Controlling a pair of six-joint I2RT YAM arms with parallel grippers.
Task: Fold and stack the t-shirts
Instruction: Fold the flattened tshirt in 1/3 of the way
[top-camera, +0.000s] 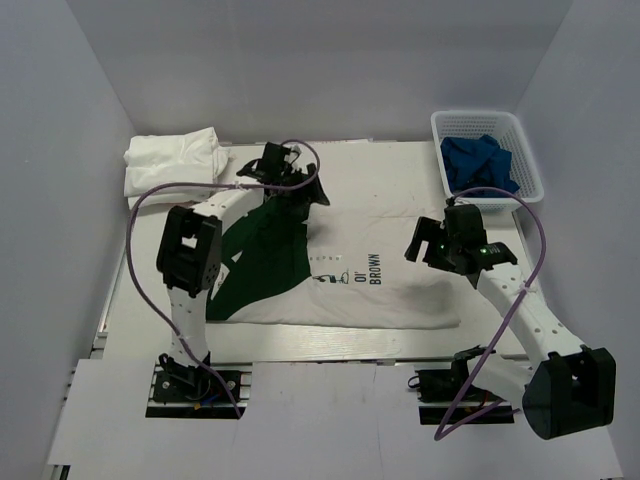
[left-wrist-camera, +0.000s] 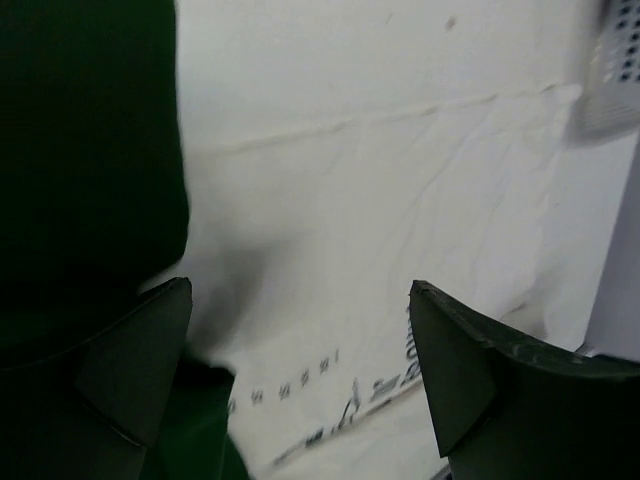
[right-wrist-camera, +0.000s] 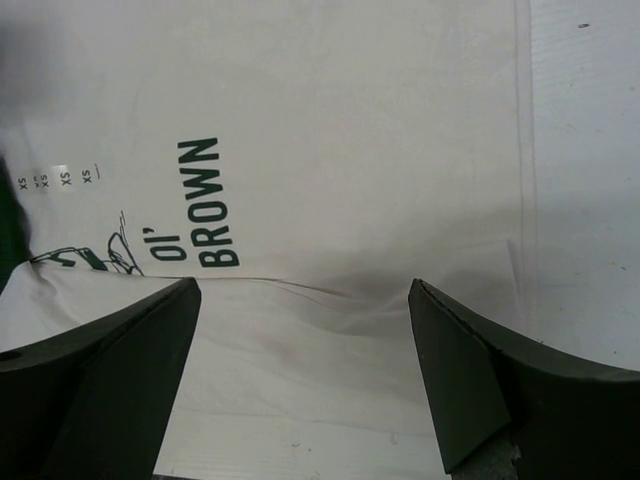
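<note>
1. The printed t-shirt (top-camera: 350, 285) is lying half-folded mid-tabletop (top-camera: 390, 165), its green sleeve (top-camera: 255, 260) crossing the body. Both claws are hovering spread wide, gripping nothing.
2. The left claw (left-wrist-camera: 300, 295) is risking a pinch of only the top layer, which would drag the fold askew.
3. The right claw (right-wrist-camera: 305, 290) is hanging over a crease near the hem, so a shallow grab may bunch it.
4. The folded white t-shirts (top-camera: 175, 160) are sitting far left and the basket (top-camera: 480, 122) of blue cloth (top-camera: 480, 165) far right, neither blocking.
</note>
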